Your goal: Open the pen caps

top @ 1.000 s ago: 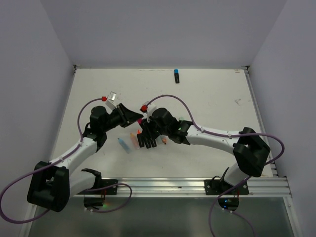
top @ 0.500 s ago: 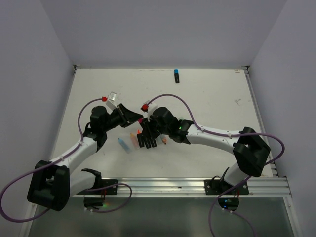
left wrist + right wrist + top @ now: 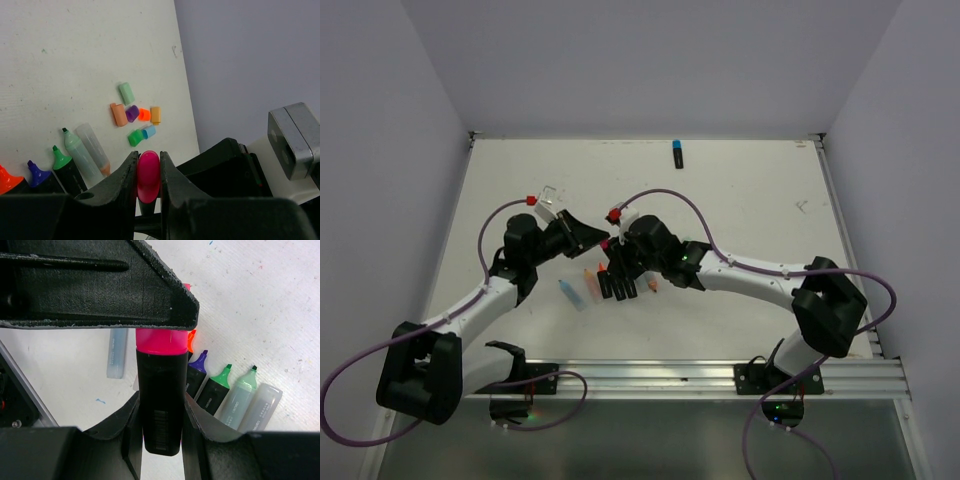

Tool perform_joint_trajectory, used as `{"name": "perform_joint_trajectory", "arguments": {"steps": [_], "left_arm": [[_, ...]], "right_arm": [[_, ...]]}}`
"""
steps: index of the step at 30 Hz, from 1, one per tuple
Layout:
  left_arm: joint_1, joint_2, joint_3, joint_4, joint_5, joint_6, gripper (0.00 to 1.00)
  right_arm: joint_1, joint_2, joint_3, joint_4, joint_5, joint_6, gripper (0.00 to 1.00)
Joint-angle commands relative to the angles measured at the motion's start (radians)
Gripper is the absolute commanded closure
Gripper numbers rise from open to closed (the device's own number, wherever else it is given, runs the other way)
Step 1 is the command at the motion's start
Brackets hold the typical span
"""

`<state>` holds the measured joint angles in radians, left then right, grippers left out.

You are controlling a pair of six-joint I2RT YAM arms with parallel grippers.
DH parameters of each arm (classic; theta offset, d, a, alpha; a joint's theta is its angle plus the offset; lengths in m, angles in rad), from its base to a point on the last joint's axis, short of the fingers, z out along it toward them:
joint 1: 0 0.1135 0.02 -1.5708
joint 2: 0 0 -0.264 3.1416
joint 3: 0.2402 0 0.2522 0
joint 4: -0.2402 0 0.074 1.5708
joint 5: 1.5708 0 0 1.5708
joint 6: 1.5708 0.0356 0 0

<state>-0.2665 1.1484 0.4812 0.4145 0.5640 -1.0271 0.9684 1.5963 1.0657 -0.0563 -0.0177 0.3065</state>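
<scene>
Right wrist: right tool (image 3: 160,407) clamps pen (image 3: 161,385), pink cap (image 3: 161,341) pointing away (left tool (image 3: 148,165) clamping it).

Pink cap (image 3: 148,175) on black pen body (image 3: 160,405). Loose: mint cap (image 3: 127,93), salmon cap (image 3: 118,114), purple cap (image 3: 132,113), green cap (image 3: 135,137), cyan cap (image 3: 148,132). Counter (image 3: 75,60) white, blue specks.

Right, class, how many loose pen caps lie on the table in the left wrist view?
7, clustered together: pale green at the top; salmon, purple, orange and amber in a row below; green and cyan lowest. Others may be hidden.
</scene>
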Motion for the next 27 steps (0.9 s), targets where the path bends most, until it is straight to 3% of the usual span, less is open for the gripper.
{"name": "perform_joint_trajectory", "arguments": {"steps": [1, 6, 14, 21, 27], "left_arm": [[-0.002, -0.027, 0.056, -0.052, -0.085, 0.015, 1.00], [0.045, -0.001, 0.163, -0.138, -0.262, 0.073, 1.00], [0.249, 0.168, 0.304, -0.053, -0.178, 0.082, 1.00], [0.291, 0.163, 0.307, -0.051, -0.176, 0.088, 1.00], [0.294, 0.116, 0.260, 0.021, -0.101, 0.047, 1.00]], "right_arm": [[-0.004, 0.002, 0.027, 0.050, -0.007, 0.020, 1.00], [0.009, -0.004, -0.058, 0.107, -0.044, 0.065, 1.00], [0.127, -0.120, -0.263, 0.133, 0.076, 0.132, 1.00], [0.130, -0.243, -0.316, 0.086, 0.090, 0.134, 1.00], [0.131, -0.242, -0.311, 0.099, 0.090, 0.131, 1.00]]}}
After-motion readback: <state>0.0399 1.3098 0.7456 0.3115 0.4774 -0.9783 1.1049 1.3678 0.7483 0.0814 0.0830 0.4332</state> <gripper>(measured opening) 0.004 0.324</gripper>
